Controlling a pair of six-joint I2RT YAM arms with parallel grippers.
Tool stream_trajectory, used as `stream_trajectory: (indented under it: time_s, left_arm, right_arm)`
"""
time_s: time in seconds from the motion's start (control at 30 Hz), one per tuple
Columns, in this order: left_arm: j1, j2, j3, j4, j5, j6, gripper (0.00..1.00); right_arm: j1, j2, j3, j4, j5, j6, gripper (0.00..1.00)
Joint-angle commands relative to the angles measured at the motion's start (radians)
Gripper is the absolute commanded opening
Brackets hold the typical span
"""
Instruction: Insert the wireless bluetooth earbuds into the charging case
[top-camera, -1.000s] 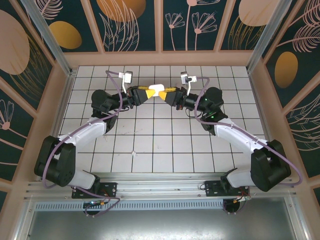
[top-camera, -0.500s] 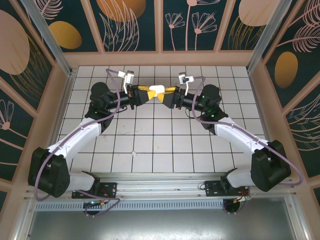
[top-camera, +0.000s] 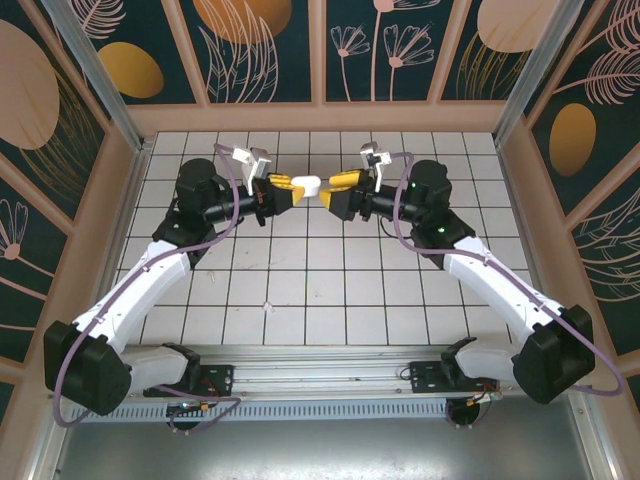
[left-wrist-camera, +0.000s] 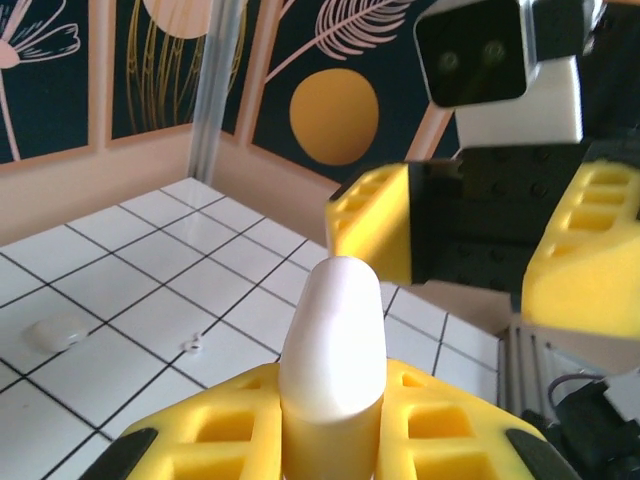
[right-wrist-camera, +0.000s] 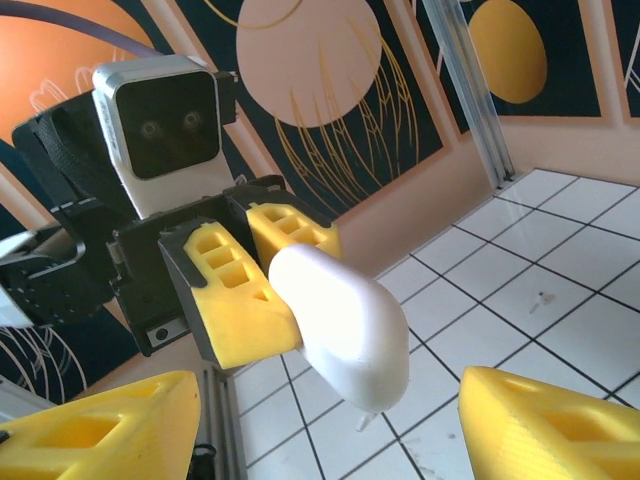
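White glossy rounded charging case (left-wrist-camera: 333, 335) clenched endwise in left gripper (top-camera: 290, 187). Free end points at right gripper (top-camera: 337, 183), jaws spread, just beside.

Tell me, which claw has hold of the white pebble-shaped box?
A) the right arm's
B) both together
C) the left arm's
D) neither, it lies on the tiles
C: the charging case is clamped in the left gripper, while the right gripper stands open, its fingers clear of the case.
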Motion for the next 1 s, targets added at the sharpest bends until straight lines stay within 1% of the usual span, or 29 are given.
stream_trajectory:
  time_s: [0.0, 0.17, 0.27, 0.33, 0.47, 0.8, 0.9, 0.97]
  left_arm:
    - [-0.005, -0.041, 0.005, -0.075, -0.047, 0.160, 0.07]
    - [-0.004, -0.092, -0.075, -0.043, -0.079, 0.270, 0.02]
    - [-0.004, -0.115, -0.119, -0.021, -0.082, 0.325, 0.02]
    - [-0.005, -0.120, -0.133, -0.021, -0.089, 0.346, 0.02]
    - [-0.004, -0.108, -0.148, -0.024, -0.056, 0.395, 0.02]
    - [-0.004, -0.053, -0.150, -0.015, 0.053, 0.419, 0.04]
    - [-0.005, -0.056, -0.154, -0.013, 0.072, 0.430, 0.02]
    - [-0.005, -0.061, -0.158, -0.012, 0.064, 0.432, 0.00]
  right_arm:
    - [0.003, -0.020, 0.052, -0.120, 0.019, -0.097, 0.70]
    - [0.003, -0.008, 0.063, -0.160, 0.007, -0.163, 0.70]
    - [0.003, 0.010, 0.066, -0.160, -0.019, -0.179, 0.71]
    - [0.023, 0.029, 0.077, -0.163, -0.038, -0.181, 0.71]
    - [0.040, 0.077, 0.107, -0.166, -0.079, -0.182, 0.71]
    - [0.078, 0.168, 0.175, -0.235, -0.107, -0.215, 0.70]
    - [0.078, 0.171, 0.173, -0.243, -0.097, -0.221, 0.70]
    - [0.079, 0.169, 0.170, -0.245, -0.094, -0.227, 0.70]
